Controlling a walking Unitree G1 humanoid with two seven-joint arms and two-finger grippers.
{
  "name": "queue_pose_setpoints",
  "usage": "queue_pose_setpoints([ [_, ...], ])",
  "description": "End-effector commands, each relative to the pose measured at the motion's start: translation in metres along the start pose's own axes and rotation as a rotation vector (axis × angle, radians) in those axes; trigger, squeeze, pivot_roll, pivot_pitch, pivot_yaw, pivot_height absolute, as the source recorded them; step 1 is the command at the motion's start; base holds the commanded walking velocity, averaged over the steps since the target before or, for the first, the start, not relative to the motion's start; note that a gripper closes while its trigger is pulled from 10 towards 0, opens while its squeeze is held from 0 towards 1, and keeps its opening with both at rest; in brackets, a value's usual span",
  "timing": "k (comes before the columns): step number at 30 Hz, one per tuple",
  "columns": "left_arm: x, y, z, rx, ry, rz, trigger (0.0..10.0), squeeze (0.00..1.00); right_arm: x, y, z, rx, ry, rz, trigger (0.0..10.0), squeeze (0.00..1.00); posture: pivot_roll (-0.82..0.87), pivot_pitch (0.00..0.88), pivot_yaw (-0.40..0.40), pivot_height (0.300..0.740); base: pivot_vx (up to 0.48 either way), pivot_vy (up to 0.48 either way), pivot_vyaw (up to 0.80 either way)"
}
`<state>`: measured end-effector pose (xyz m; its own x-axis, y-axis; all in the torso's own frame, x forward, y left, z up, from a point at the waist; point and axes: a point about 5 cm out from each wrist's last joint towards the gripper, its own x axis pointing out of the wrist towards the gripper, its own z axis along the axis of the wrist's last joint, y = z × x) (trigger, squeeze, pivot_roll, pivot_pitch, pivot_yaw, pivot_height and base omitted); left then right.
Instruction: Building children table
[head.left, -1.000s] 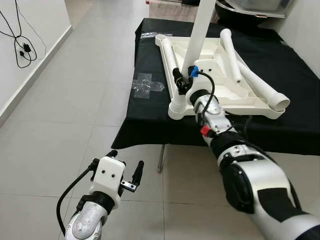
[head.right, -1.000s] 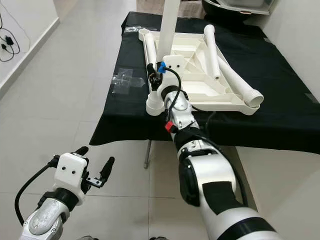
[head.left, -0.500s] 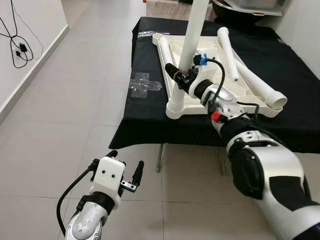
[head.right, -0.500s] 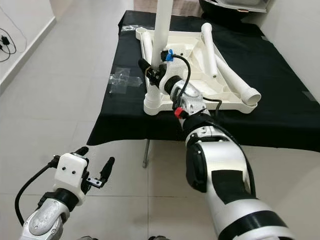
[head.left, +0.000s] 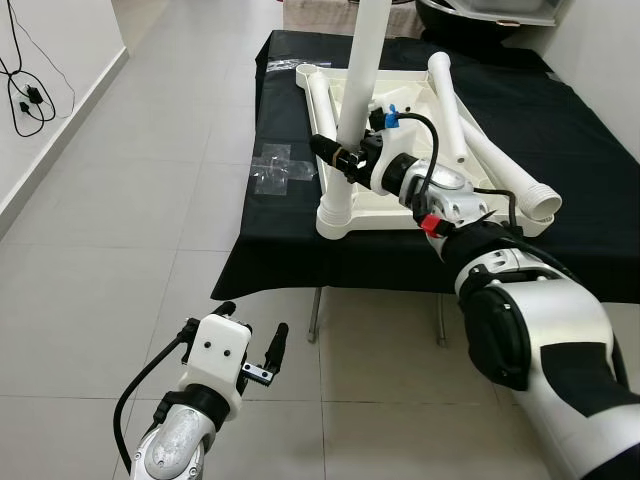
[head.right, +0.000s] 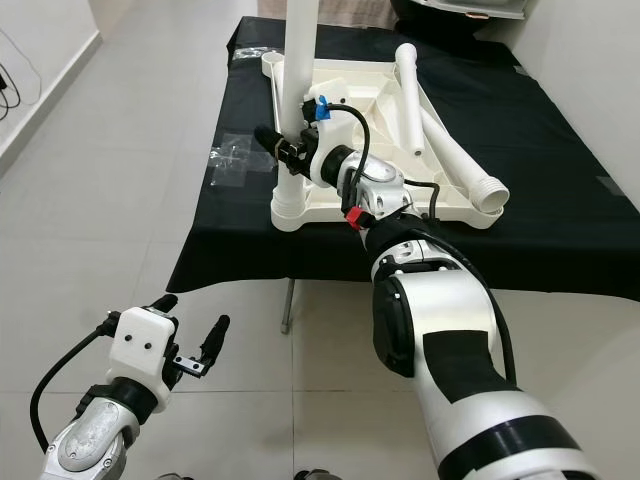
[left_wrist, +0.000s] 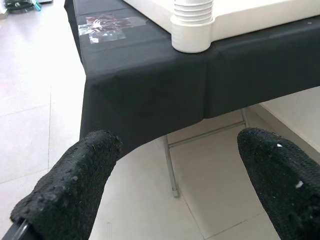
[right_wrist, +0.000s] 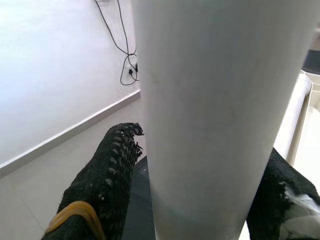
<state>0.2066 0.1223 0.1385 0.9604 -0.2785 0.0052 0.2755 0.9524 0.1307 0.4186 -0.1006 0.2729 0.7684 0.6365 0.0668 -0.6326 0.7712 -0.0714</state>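
Tabletop (head.left: 400, 200) upside-down on black cloth (head.left: 580, 160); right tool (head.left: 335, 155) grips upright leg (head.left: 358, 75).

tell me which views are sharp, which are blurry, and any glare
Left and right eye views: sharp, evenly lit, soft glare on the floor tiles. Left wrist view: black fingers soft up close. Right wrist view: upright leg too near, a smooth featureless white.

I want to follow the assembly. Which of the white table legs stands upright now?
The leg at the near-left corner of the upturned tabletop, gripped by the right gripper. The other legs lie flat on the tabletop.
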Motion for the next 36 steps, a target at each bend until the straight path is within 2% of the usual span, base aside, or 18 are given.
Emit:
queue_pose_setpoints([
  [1,-0.003,-0.003,-0.002,-0.008,0.015,-0.007,10.0,0.0,0.006,0.009,-0.001,-0.032,0.023,0.035,10.0,0.0,0.18,0.168,-0.128,0.74,0.0,0.0,0.0],
  [2,-0.003,-0.003,-0.002,-0.008,0.015,-0.007,10.0,0.0,0.006,0.009,-0.001,-0.032,0.023,0.035,10.0,0.0,0.18,0.168,-0.128,0.74,0.0,0.0,0.0],
  [3,-0.003,-0.003,-0.001,-0.007,0.014,-0.008,10.0,0.0,0.005,0.008,0.0,-0.035,0.017,0.025,0.0,0.0,0.18,0.168,-0.128,0.74,0.0,0.0,0.0],
  [7,-0.003,-0.003,-0.002,-0.009,0.015,-0.007,10.0,0.0,0.004,0.005,-0.001,0.003,-0.007,0.0,0.0,0.0,0.17,0.167,-0.127,0.74,0.0,0.0,0.0],
  [15,-0.002,-0.004,-0.002,-0.01,0.012,-0.006,10.0,0.0,-0.001,-0.002,-0.011,-0.003,0.012,-0.091,0.0,0.0,0.17,0.165,-0.126,0.74,0.0,0.0,0.0],
  [18,-0.002,-0.004,-0.002,-0.009,0.011,-0.008,10.0,0.0,-0.003,-0.008,-0.013,-0.013,0.017,-0.208,0.0,0.0,0.17,0.153,-0.125,0.74,0.0,0.0,0.0],
  [19,-0.002,-0.004,-0.003,-0.009,0.013,-0.008,10.0,0.0,-0.004,-0.013,-0.014,-0.037,0.025,-0.304,0.0,0.0,0.16,0.15,-0.123,0.74,0.0,0.0,0.0],
  [21,-0.002,-0.004,-0.003,-0.009,0.015,-0.009,10.0,0.0,-0.006,-0.016,-0.014,-0.055,0.028,-0.37,0.0,0.0,0.16,0.15,-0.123,0.74,0.0,0.0,0.0],
  [22,-0.002,-0.004,-0.004,-0.007,0.017,-0.013,10.0,0.0,-0.011,-0.025,-0.017,-0.051,0.035,-0.6,0.0,0.0,0.15,0.143,-0.123,0.74,0.0,0.0,0.0],
  [23,-0.002,-0.004,-0.004,-0.007,0.017,-0.013,10.0,0.0,-0.011,-0.025,-0.017,-0.051,0.035,-0.6,0.0,0.0,0.15,0.143,-0.123,0.74,0.0,0.0,0.0],
  [25,-0.001,-0.004,-0.004,-0.006,0.018,-0.015,10.0,0.0,-0.013,-0.026,-0.022,-0.013,0.036,-0.738,0.0,0.0,0.15,0.139,-0.119,0.74,0.0,0.0,0.0],
  [26,-0.001,-0.004,-0.004,-0.006,0.018,-0.015,10.0,0.0,-0.013,-0.026,-0.022,-0.013,0.036,-0.738,0.0,0.0,0.15,0.139,-0.119,0.74,0.0,0.0,0.0],
  [28,-0.001,-0.004,-0.004,-0.006,0.017,-0.016,10.0,0.0,-0.012,-0.023,-0.025,-0.01,0.036,-0.79,0.0,0.0,0.15,0.137,-0.118,0.74,0.0,0.0,0.0],
  [30,-0.001,-0.005,-0.005,-0.006,0.016,-0.016,10.0,0.0,-0.007,-0.007,-0.032,0.053,0.01,-0.946,0.0,0.0,0.16,0.133,-0.124,0.74,0.0,0.0,0.0],
  [31,-0.001,-0.005,-0.005,-0.006,0.016,-0.016,10.0,0.0,-0.007,-0.007,-0.032,0.053,0.01,-0.946,0.0,0.0,0.16,0.133,-0.124,0.74,0.0,0.0,0.0],
  [33,-0.001,-0.005,-0.005,-0.006,0.015,-0.015,10.0,0.0,0.003,0.015,-0.035,0.093,0.001,-1.034,0.0,0.0,0.16,0.13,-0.123,0.74,0.0,0.0,0.0],
  [34,-0.001,-0.005,-0.005,-0.006,0.015,-0.015,10.0,0.0,0.003,0.015,-0.035,0.093,0.001,-1.034,0.0,0.0,0.16,0.13,-0.123,0.74,0.0,0.0,0.0],
  [36,-0.001,-0.005,-0.005,-0.003,0.016,-0.016,10.0,0.0,0.012,0.035,-0.033,0.133,0.006,-1.089,0.0,0.0,0.16,0.122,-0.128,0.74,0.0,0.0,0.0],
])
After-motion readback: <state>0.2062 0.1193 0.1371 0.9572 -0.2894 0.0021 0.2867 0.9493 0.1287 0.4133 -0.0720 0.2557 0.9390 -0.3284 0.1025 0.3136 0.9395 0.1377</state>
